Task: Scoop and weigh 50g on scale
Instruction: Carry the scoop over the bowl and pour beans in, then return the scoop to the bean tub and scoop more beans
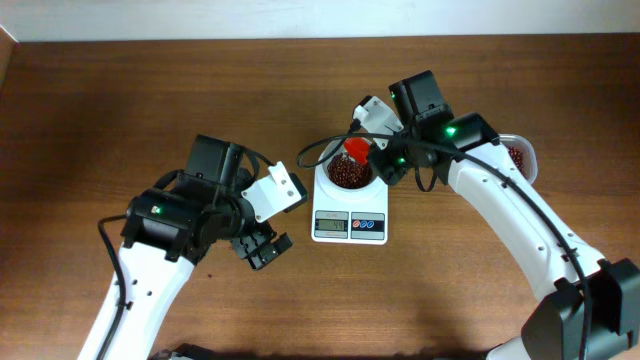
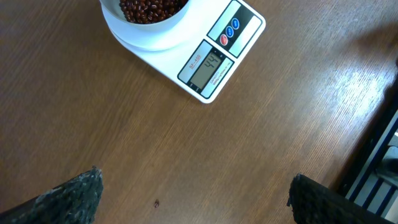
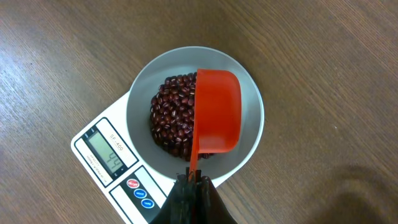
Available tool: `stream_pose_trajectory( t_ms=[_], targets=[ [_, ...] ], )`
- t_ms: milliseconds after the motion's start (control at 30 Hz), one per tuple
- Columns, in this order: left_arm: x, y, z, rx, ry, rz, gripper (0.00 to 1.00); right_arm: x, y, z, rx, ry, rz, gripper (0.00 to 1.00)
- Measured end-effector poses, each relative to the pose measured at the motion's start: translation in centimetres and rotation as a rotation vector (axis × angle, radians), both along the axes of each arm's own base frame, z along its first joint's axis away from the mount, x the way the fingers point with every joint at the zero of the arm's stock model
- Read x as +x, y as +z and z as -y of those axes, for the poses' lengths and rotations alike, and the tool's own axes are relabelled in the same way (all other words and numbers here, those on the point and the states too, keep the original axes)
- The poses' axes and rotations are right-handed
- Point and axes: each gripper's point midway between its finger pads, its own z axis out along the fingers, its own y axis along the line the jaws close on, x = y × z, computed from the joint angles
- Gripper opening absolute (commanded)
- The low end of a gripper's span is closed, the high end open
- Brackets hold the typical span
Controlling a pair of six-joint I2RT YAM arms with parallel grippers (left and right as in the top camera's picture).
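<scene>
I'm seeing my left gripper (image 1: 264,250) hanging wide open and empty above the table (image 1: 120,110). One scale (image 1: 349,226) is sitting toward its two o'clock, carrying one bowl (image 3: 249,93) of red beans (image 3: 171,118). My right gripper (image 3: 193,186) is clamping one red scoop (image 3: 217,112) by its handle, over that bowl.
</scene>
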Motion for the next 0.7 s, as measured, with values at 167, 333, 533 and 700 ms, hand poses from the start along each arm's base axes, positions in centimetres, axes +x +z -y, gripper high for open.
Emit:
stream_pose_trajectory(
  t_ms=[167, 333, 533, 700],
  targets=[
    [0.0, 0.0, 0.0, 0.0, 0.0, 0.0, 0.99, -0.6, 3.0, 0.0, 0.04, 0.004, 0.062, 0.04],
    [0.0, 0.0, 0.0, 0.0, 0.0, 0.0, 0.99, -2.0, 6.8, 0.6, 0.097, -0.041, 0.112, 0.04],
    [0.0, 0.0, 0.0, 0.0, 0.0, 0.0, 0.99, -4.5, 11.4, 4.9, 0.165, -0.195, 0.139, 0.04],
    [0.0, 0.0, 0.0, 0.0, 0.0, 0.0, 0.99, -3.6, 10.4, 17.5, 0.139, -0.615, 0.063, 0.04]
  ],
)
